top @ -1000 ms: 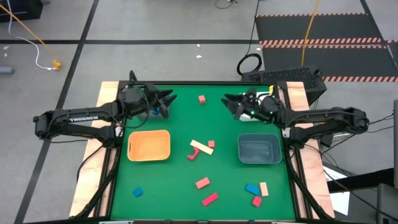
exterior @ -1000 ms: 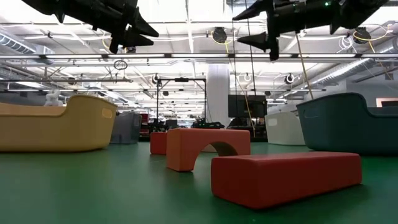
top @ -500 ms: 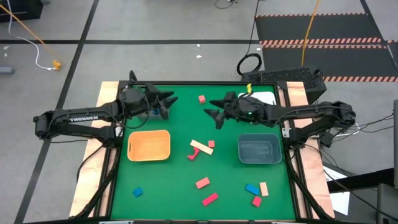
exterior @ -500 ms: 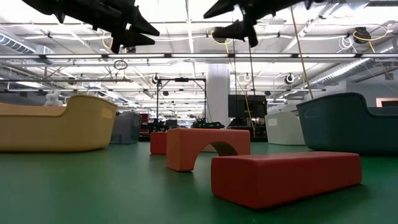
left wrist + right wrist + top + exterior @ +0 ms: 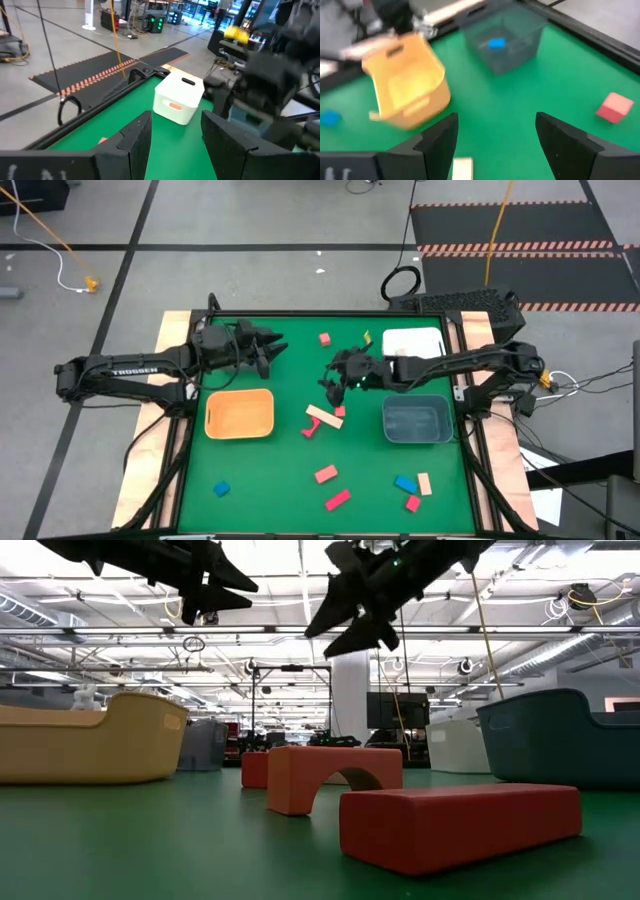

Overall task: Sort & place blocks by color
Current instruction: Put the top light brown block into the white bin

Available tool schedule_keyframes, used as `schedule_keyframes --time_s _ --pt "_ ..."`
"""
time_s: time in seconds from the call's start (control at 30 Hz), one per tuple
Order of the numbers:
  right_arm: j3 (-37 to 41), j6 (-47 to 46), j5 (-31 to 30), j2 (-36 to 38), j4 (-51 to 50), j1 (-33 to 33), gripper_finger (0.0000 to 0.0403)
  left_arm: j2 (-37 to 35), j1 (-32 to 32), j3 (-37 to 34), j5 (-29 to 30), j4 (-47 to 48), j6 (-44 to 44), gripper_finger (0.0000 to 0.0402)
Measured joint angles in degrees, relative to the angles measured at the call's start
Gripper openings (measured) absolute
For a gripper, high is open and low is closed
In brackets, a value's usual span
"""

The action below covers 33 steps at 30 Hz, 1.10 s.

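Two open grippers, but right gripper (image 5: pixel 332 383) is nearer: jaws wide, empty, hovering still high and short of the tan bar (image 5: pixel 323 417) at frame centre, long axis diagonal upper-left to lower-right; left gripper (image 5: pixel 272 346) waits upper left.

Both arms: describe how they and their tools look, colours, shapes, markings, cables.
Both arms are black, slender and jointed. The left arm carries white TROSSEN lettering along its forearm. Thin black cables loop around both arms near the wrists. The left tool and the right tool each end in two dark, wedge-shaped fingers, tapering to points. In the left wrist view the fingers look matte black and angular.
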<state>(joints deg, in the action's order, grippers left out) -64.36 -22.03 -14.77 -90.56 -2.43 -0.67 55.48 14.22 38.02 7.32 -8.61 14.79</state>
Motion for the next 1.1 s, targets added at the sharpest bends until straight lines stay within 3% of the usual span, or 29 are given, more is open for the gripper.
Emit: schedule_keyframes --time_s 0.3,0.5,0.63,0.9,1.1 --pt "0.0 6.4 0.1 -7.7 0.8 5.9 0.0256 0.0 -3.7 0.0 0.0 0.0 5.9 0.0172" --pt "0.0 0.3 0.1 -11.5 0.7 8.4 0.0257 0.0 -6.9 0.0 0.0 -0.1 11.9 0.0173" --pt "0.0 -1.3 0.9 -12.4 0.0 10.3 0.0266 0.0 -9.2 0.0 0.1 -0.1 16.4 0.0172" --pt "0.1 10.7 -5.0 -12.5 0.0 13.3 0.0276 0.0 -13.5 0.0 0.3 -1.4 19.4 0.0172" --pt "3.2 8.6 -6.3 -12.5 1.3 12.6 0.0271 0.0 -16.6 0.0 1.0 -2.3 21.0 0.0172"
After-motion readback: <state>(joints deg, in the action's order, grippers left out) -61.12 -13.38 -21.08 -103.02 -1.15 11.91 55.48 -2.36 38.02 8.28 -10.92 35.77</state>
